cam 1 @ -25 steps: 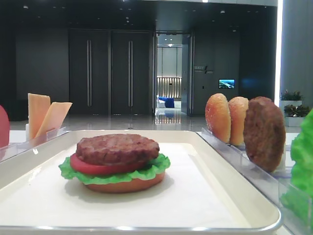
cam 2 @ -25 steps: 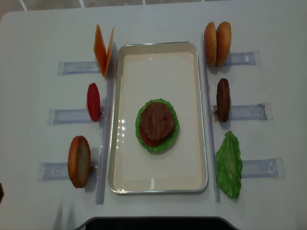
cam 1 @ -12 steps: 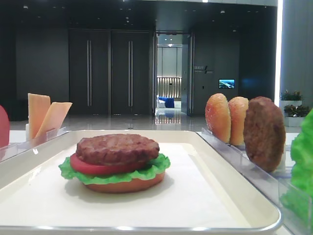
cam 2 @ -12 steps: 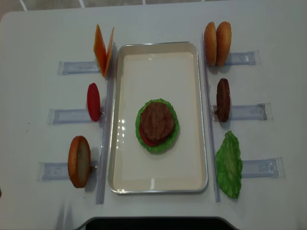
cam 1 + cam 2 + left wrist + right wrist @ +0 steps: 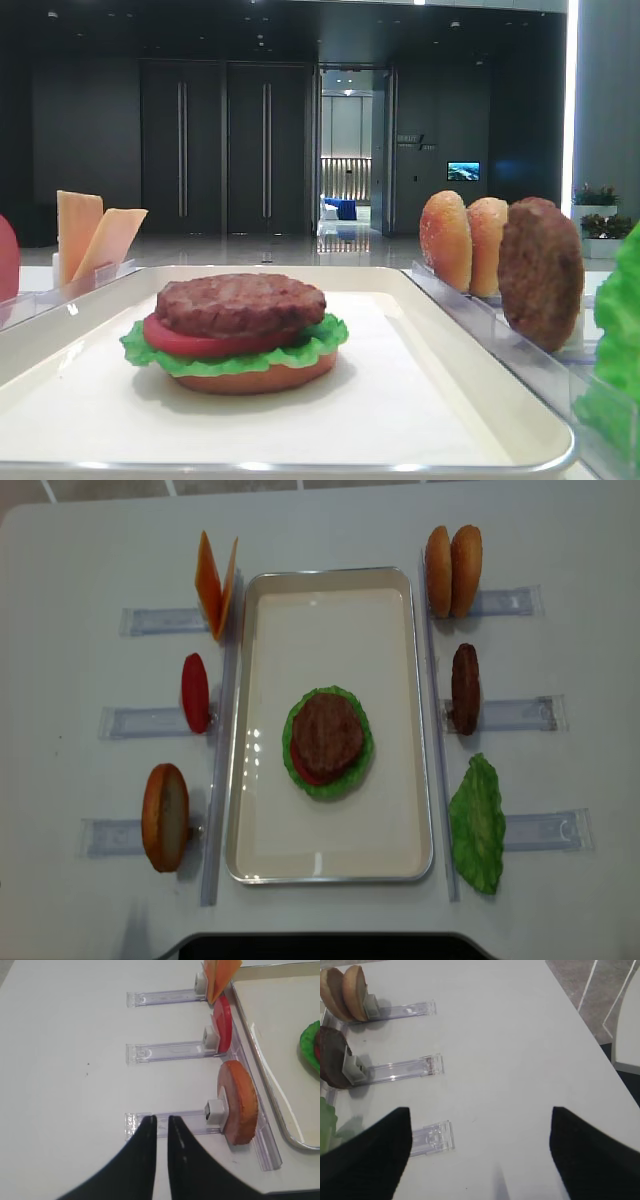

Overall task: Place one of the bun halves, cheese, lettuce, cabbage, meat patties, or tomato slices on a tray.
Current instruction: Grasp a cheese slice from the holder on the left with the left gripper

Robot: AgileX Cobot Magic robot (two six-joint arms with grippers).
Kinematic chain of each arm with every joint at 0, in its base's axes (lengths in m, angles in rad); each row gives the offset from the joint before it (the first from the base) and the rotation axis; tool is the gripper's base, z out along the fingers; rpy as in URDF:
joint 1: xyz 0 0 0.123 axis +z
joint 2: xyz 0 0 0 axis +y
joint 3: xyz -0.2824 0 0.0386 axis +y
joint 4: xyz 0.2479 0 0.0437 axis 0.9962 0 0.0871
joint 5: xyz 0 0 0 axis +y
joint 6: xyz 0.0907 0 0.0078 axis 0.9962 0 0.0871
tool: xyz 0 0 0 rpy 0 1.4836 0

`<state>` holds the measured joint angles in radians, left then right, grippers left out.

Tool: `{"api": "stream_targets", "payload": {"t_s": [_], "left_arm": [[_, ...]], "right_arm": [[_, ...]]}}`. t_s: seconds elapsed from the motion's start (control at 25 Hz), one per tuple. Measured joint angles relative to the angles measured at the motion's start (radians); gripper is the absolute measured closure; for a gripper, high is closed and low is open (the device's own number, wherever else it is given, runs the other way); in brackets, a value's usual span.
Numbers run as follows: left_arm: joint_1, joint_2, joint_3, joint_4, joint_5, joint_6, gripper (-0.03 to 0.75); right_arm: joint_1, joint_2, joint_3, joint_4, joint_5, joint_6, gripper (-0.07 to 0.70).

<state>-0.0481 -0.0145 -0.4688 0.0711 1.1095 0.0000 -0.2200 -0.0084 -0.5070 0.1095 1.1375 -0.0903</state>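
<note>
Left wrist view shows the left claw (image 5: 160, 1122) at the bottom centre of the frame, its two dark fingers drawn nearly together with only a thin slit between them and nothing held. It hovers over the near end of a clear rack (image 5: 172, 1124) on the desk (image 5: 65, 1060). The lone bun half (image 5: 239, 1102) stands on edge at the far end of that same rack, to the right of the claw in this frame, so a reach for it would run rightward along the rack. Its flat face looks away from the claw, and its thin edge runs up and down the frame. The tomato slice (image 5: 223, 1030) stands on the next rack above, and the cheese (image 5: 220, 972) at the top edge. In the overhead view the tray (image 5: 262, 610) sits mid-frame with the stack of bun, lettuce, tomato and meat patty (image 5: 327, 732) already on it. The cheese (image 5: 215, 585) leans at upper left of the tray, on the left arm's side, so I judge that arm the nearer for cheese or bun. The right claw (image 5: 480, 1150) shows only as two dark shapes at the lower corners of its wrist view; they stand well apart, probably wide and empty.
</note>
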Motion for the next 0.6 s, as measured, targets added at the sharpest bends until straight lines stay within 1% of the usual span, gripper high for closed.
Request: {"api": "stream_targets", "payload": {"t_s": [0.12,0.2,0.28,0.4,0.48,0.6], "left_arm": [[0.0,0.0,0.0,-0.001,0.0,0.0,0.658],[0.0,0.0,-0.005,-0.001,0.0,0.0,0.643],[0.0,0.019,-0.013,-0.001,0.0,-0.03,0.607],[0.0,0.116,-0.029,-0.001,-0.005,-0.059,0.52],[0.0,0.19,-0.048,-0.001,-0.026,-0.068,0.487],[0.0,0.321,-0.097,0.013,-0.076,-0.118,0.469]], "right_arm": [[0.0,0.0,0.0,0.0,0.0,0.0,0.092],[0.0,0.0,0.0,0.0,0.0,0.0,0.092],[0.0,0.0,0.0,0.0,-0.001,0.0,0.092],[0.0,0.0,0.0,0.0,-0.001,0.0,0.092],[0.0,0.0,0.0,0.001,-0.001,0.0,0.092],[0.0,0.0,0.0,0.008,-0.001,0.001,0.092]]}}
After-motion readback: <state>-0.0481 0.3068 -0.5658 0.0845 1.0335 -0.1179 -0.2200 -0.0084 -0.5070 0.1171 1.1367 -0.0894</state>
